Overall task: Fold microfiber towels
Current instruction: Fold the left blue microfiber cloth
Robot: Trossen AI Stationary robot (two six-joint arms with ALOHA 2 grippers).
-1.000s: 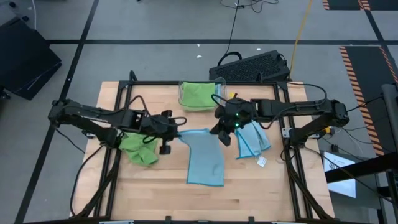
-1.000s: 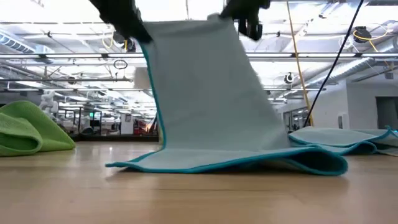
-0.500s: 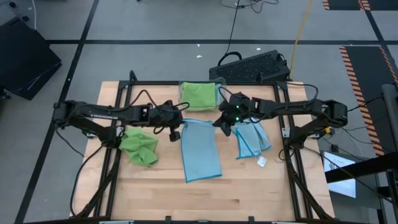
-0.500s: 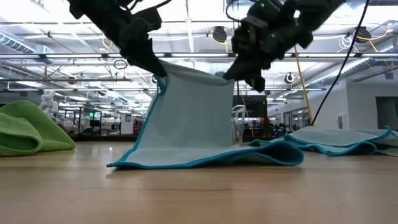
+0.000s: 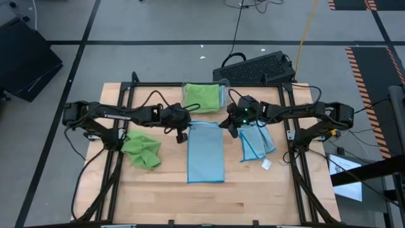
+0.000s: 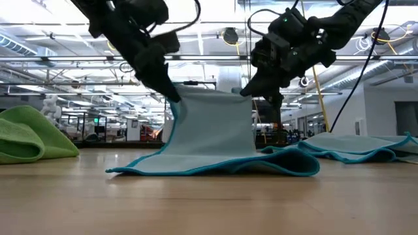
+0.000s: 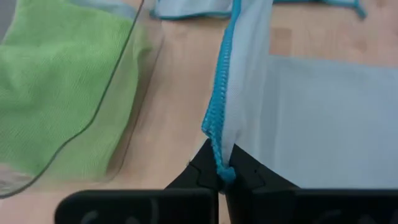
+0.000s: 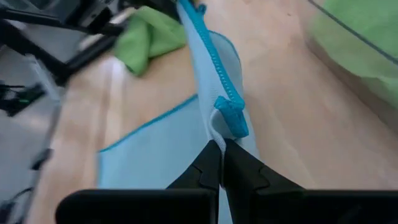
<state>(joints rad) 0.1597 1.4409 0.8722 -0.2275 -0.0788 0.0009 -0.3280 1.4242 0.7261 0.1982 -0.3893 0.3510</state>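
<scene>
A light blue microfiber towel (image 5: 205, 158) lies lengthwise at the table's middle. Its near part rests flat on the wood and its far edge (image 6: 212, 94) is raised. My left gripper (image 5: 182, 132) is shut on the far left corner and my right gripper (image 5: 229, 129) on the far right corner. A crumpled lime green towel (image 5: 142, 151) rests on the table to the left. A second light blue towel (image 5: 256, 142) lies rumpled to the right. Another green towel (image 5: 202, 96) sits in a clear bin at the far edge. My left gripper pinches the towel's far left corner (image 7: 222, 163) on its teal hem, between the two fingers, slanting down from the table's left. The corner is held above the table and the cloth slopes down to the wood. My right gripper pinches the far right corner (image 8: 219, 135) at the hem between its two fingers, slanting down from the right. The far edge (image 8: 202, 37) runs between the two grippers, nearly taut, while the towel's near part lies on the table.
The clear bin (image 5: 223, 88) stands just beyond the grippers. A small white tag (image 5: 266, 164) lies by the right towel. A black case with a handle sits beyond the table's far edge, right of the middle. Bare wood (image 5: 209, 202) stretches along the near edge.
Both grippers have sunk, still shut on the towel's corners, and gone toward the far edge. The left one has also gone toward the table's right. The raised far edge has come down, and more of the towel now lies flat and straight on the table.
</scene>
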